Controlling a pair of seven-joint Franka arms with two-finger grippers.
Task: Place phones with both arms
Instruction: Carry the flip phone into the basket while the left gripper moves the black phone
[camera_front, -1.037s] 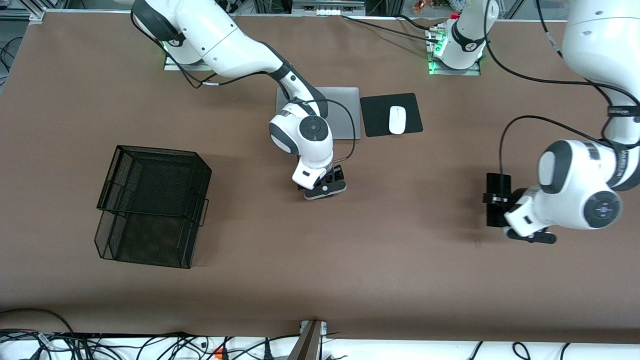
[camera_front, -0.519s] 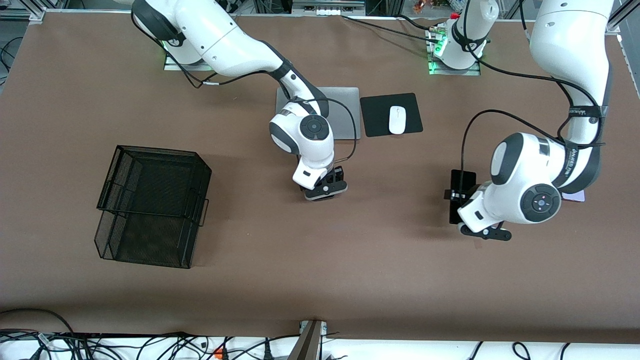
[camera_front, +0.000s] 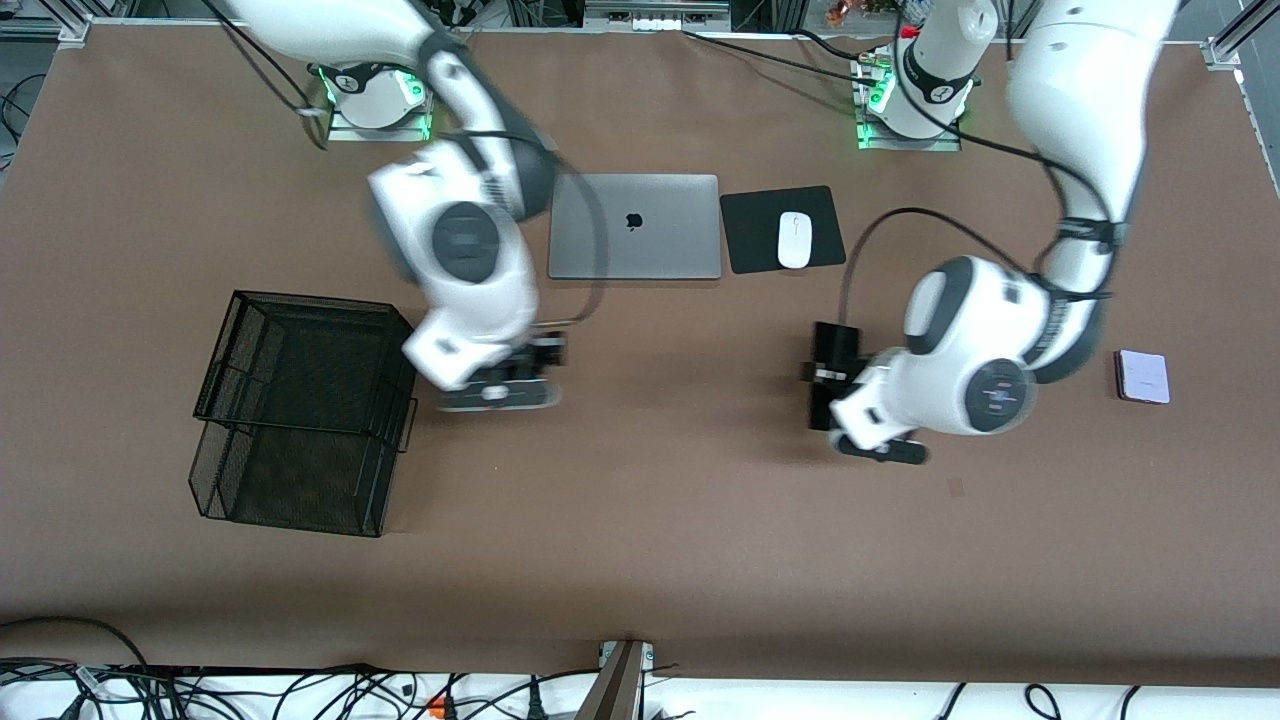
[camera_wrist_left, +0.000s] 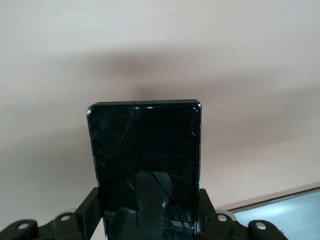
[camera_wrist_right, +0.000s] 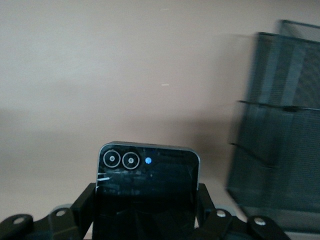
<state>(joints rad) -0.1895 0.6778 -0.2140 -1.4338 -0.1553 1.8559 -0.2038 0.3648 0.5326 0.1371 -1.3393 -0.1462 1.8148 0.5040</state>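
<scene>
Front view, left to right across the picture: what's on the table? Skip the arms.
Mesh basket → laptop → mouse pad with mouse on it → lilac phone.

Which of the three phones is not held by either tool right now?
The pale lilac-white phone, lying alone on the table toward the left arm's end; both black phones are clamped in tools.

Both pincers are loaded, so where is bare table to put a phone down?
Bare brown table runs along the front camera's edge, and between the mesh basket and lilac phone. Crowded: laptop, mouse pad and mouse near the bases.
</scene>
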